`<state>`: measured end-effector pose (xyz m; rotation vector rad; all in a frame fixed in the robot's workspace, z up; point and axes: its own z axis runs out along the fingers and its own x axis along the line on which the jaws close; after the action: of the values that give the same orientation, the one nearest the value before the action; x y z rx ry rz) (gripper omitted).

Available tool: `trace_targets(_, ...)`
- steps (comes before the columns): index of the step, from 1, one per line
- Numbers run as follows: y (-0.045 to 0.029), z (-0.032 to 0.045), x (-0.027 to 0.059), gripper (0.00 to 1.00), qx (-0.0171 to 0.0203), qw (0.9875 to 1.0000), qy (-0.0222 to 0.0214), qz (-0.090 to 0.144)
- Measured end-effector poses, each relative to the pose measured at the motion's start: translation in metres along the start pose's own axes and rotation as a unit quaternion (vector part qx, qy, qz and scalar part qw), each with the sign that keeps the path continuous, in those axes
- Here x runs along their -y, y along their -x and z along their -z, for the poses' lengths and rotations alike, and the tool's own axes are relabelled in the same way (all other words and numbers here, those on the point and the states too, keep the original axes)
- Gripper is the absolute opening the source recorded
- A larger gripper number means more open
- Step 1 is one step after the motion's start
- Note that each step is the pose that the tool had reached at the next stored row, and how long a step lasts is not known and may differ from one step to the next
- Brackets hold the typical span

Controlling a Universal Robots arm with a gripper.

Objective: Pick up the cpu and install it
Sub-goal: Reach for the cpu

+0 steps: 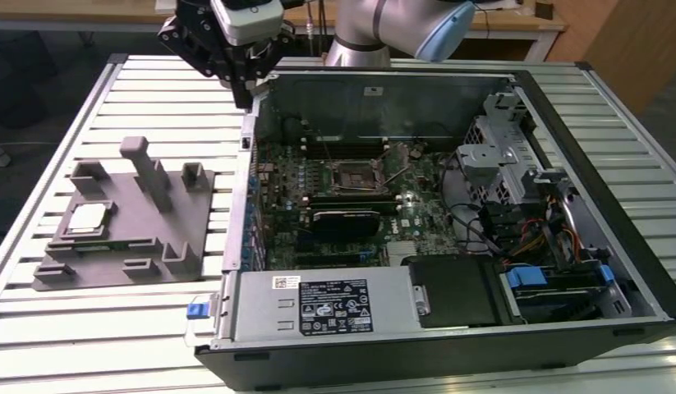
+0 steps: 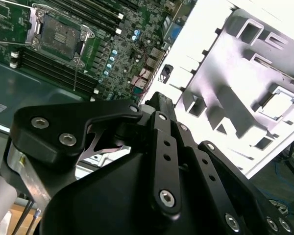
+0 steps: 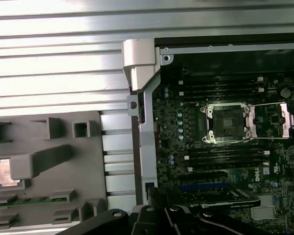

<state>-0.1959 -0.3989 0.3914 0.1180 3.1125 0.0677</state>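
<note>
While the end effector (image 1: pixel 246 84) hangs over the far corner of the open computer case (image 1: pixel 315 308), its fingers are together. The case takes up the worktop's (image 1: pixel 97 345) middle and the exterior view's right edge. Its side wall stands between the socket (image 1: pixel 356 174), whose cover seemingly swings aside, and the grey fixture plate (image 1: pixel 124 267). Bare slats lie between plate and case. The cpu (image 1: pixel 85 218) lies flat in a recess on the plate among upright posts (image 1: pixel 151 176), well apart from the end effector.
</note>
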Motion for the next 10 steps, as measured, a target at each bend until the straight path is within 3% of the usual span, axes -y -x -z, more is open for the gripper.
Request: trace_targets(10, -0.0073, 0.0, 0.0005, 0.11, 0.0, 1.0, -0.0001, 0.0)
